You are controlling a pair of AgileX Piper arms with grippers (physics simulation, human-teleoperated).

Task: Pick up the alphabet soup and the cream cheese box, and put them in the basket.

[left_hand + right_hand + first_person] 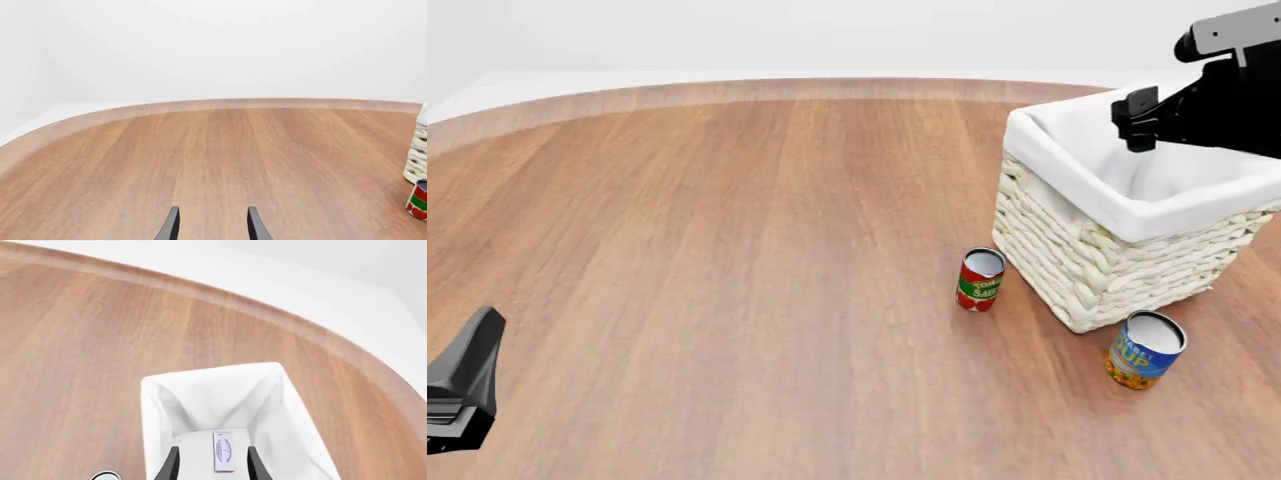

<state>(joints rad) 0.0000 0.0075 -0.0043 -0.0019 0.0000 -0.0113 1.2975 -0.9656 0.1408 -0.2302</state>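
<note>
Right claw gapes over the basket, cream cheese box between its fingers untouched; front view hides it

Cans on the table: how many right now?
2. The slimmer red-and-green can stands just left of the basket. The alphabet soup stands at the basket's near corner, toward the arms. Others may be hidden behind the basket.
</note>
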